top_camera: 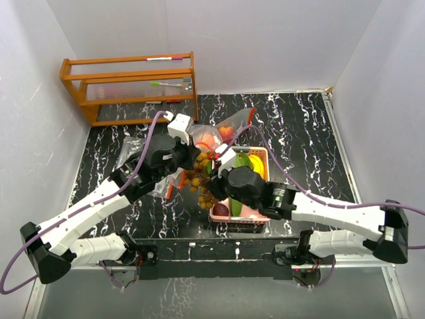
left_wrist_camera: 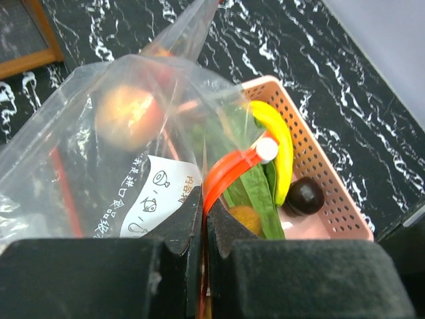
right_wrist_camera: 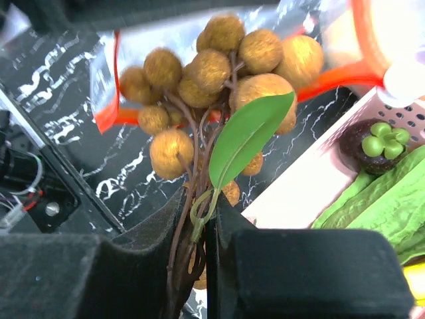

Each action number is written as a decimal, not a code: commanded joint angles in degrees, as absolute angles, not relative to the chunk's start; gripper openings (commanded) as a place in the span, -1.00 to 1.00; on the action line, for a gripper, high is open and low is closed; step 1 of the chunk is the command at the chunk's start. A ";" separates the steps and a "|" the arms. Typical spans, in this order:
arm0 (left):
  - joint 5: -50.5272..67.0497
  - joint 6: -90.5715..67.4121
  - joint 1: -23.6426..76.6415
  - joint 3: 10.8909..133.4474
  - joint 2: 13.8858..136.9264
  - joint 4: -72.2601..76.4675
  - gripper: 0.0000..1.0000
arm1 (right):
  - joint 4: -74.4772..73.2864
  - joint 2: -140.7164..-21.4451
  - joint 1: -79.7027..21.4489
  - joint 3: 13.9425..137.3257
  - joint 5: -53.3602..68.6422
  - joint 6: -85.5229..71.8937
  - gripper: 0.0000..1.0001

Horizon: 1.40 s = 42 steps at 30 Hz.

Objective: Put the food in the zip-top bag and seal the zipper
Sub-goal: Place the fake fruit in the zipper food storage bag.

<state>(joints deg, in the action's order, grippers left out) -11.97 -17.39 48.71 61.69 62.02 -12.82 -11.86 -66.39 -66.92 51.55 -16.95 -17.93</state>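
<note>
The pink basket (top_camera: 247,214) sits on the black marbled table (top_camera: 305,126), just beyond the arm bases. In its near-left corner lies a dark purple fruit (right_wrist_camera: 375,143) with a green cap. Green cucumbers (left_wrist_camera: 255,193) lie along the middle of the basket, and a yellow banana (left_wrist_camera: 275,146) curves along its far side. A small orange fruit (left_wrist_camera: 246,216) lies beside the cucumbers.

Just off the basket's left wall, the right gripper (right_wrist_camera: 199,219) is clamped on the stem of the tan longan bunch (right_wrist_camera: 226,66). The bunch hangs clear of the table with one green leaf (right_wrist_camera: 246,136) in front of it. It is at the mouth of the bag, with the red zipper strip behind it. I cannot tell whether any of it is already inside.

The zip-top bag (left_wrist_camera: 133,133) lies at the basket's far-left corner, with its opening turned towards the basket. The left gripper (left_wrist_camera: 202,212) pinches the bag's red zipper edge, its jaws pressed together on the strip. Inside the bag is a round orange-red fruit (left_wrist_camera: 129,116), and a white printed label (left_wrist_camera: 156,196) shows on the clear plastic.

Well beyond the basket and to its left, a wooden rack (top_camera: 133,86) stands against the back wall.
</note>
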 commanded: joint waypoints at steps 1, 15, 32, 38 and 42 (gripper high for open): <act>-10.51 -18.23 49.02 59.16 59.81 -11.00 -1.00 | -4.64 -57.96 -67.09 53.24 -19.92 -18.92 -0.85; -4.33 -22.06 49.09 56.56 59.94 -6.86 -1.00 | -2.77 -61.97 -67.04 56.57 -25.56 -24.14 -0.84; -0.79 -19.63 49.13 56.25 59.74 -4.13 -1.00 | -2.63 -64.97 -58.05 56.05 -22.94 -31.00 -0.85; 2.56 -22.00 49.20 54.38 58.13 -2.69 -1.00 | 10.50 -64.10 -51.62 51.19 -19.29 -37.19 -0.85; 3.65 -22.90 49.28 53.76 58.98 -2.56 -1.00 | 12.78 -66.41 -51.56 51.64 -21.38 -40.99 -0.85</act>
<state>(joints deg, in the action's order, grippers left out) -0.49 -21.02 48.60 54.39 59.92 -4.12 1.85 -65.71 -51.68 50.81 -19.94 -35.40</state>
